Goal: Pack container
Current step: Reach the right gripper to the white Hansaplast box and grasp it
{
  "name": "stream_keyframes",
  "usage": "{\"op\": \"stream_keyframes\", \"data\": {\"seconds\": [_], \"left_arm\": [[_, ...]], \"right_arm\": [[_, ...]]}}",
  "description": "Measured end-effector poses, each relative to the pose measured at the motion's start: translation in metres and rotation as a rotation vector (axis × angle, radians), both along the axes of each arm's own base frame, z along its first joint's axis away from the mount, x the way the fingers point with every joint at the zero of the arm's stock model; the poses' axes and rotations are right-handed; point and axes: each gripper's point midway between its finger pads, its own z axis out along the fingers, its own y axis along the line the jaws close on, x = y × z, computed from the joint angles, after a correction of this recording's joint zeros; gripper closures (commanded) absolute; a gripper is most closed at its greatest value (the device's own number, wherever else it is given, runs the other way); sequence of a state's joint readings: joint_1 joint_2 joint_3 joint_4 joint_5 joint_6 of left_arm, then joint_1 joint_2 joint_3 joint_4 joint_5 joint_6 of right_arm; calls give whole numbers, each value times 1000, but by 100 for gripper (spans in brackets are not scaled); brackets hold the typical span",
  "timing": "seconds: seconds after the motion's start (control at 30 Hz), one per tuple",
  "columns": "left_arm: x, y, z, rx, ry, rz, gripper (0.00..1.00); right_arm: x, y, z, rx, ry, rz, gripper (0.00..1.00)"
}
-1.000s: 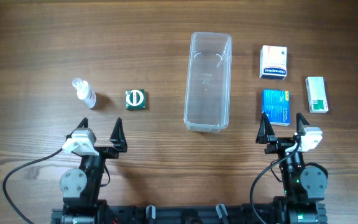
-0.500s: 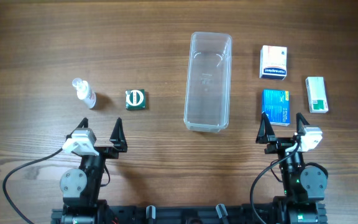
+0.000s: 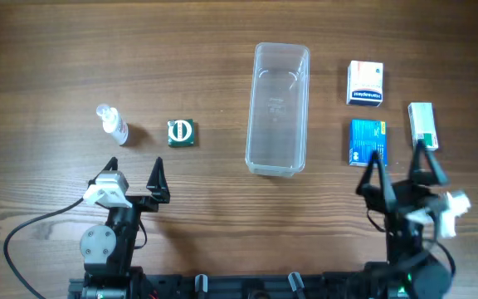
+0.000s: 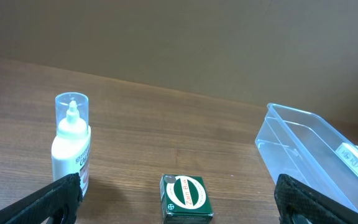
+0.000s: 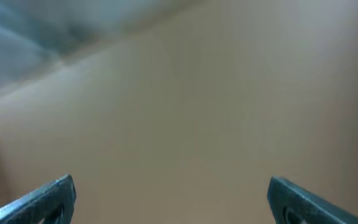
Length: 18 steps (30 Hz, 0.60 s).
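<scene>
left gripper (image 3: 135, 164) wide open, holds nothing, short of green box (image 3: 181, 133) | right gripper (image 3: 398, 151) wide open, holds nothing, fingertips between blue box (image 3: 368, 141) and white-green box (image 3: 422, 126) | container (image 3: 277, 124) upright mid-tabletop (image 3: 56, 50), well apart from both grippers

The container (image 3: 277, 108) stands lengthwise mid-table (image 3: 222, 33), walling the left side from the right. On the left, bare wood runs from the wide-spread left gripper (image 3: 135, 163) up to the spray bottle (image 3: 112, 124) and green box (image 3: 181, 133), which stand apart with a lane between them. On the right, the spread right gripper (image 3: 397, 151) straddles the lane between the blue box (image 3: 368, 142) and white-green box (image 3: 422, 125). The white-and-blue box (image 3: 365, 82) stands just beyond the blue box.
</scene>
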State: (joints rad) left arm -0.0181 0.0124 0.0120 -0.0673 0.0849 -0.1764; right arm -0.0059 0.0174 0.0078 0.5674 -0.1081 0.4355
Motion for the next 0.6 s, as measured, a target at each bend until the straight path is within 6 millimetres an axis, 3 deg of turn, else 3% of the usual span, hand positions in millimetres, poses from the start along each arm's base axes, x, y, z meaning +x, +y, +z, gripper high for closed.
{"op": "stream_keyframes", "data": {"seconds": [0.1,0.27,0.33,0.47,0.57,0.6], "left_arm": [[0,0,0,0,0,0,0],[0,0,0,0,0,0,1],[0,0,0,0,-1,0,0],[0,0,0,0,0,0,0],[0,0,0,0,-1,0,0],[0,0,0,0,0,0,0]], "right_arm": [[-14,0,27,-42,-94,-28,0],[8,1,56,-159,17,-91,0],[31,1,72,-219,111,-112,0],[88,-2,70,-335,398,-129,0],[134,-10,51,-411,672,-142,0],[148,-14,37,-441,799,-137,0]]}}
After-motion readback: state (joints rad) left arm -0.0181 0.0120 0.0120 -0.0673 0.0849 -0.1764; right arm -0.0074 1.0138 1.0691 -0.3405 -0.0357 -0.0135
